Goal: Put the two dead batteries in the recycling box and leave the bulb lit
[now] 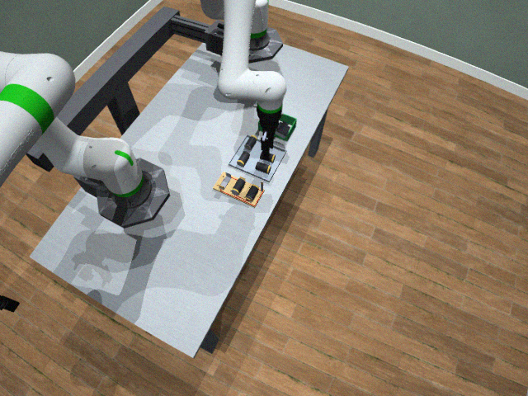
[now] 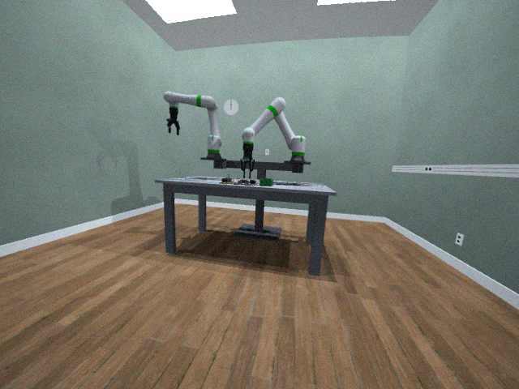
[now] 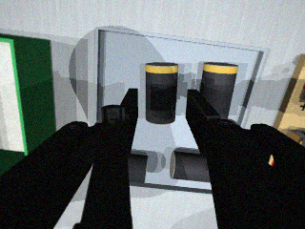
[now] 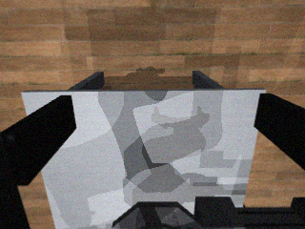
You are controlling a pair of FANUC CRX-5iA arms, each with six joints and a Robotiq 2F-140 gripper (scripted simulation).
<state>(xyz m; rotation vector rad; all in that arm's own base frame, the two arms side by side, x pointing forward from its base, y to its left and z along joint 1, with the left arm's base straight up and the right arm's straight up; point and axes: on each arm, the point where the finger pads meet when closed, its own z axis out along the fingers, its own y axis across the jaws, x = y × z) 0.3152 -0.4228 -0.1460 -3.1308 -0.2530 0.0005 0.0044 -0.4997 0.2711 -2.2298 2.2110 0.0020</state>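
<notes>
Batteries number six in the top view; each body is dark, with a yellow band at one end where the ends show. Four lie on their sides on a shallow, pale tray (image 1: 256,161) (image 3: 121,52); two sit side by side on a wooden board (image 1: 231,184) (image 3: 290,107) near it.

Nearest battery (image 1: 267,157) (image 3: 162,97) lies between the fingertips of the left gripper (image 1: 266,154) (image 2: 247,174) (image 3: 162,103); its yellow band runs around the end farther from the wrist camera, its black side is smooth, and a shadow darkens its middle; the fingers stand partly apart, one to each side, and clamp nothing. Neighbouring battery (image 1: 262,167) (image 3: 218,93) lies parallel on the board side, banded at the same end; the other two tray batteries lie crosswise to this pair, partly cut off by the fingers in the left wrist view.

Recycling box (image 1: 294,126) (image 2: 266,181) (image 3: 37,91) is green, with a pale interior; it stands upright on the table (image 1: 183,264) (image 2: 247,189) (image 3: 214,16) (image 4: 102,159), just beside the tray. Right gripper (image 1: 8,303) (image 2: 173,132) (image 4: 165,112) hangs well apart from the work, fingers spread wide, nothing between them; lit state of the bulb cannot be told.
</notes>
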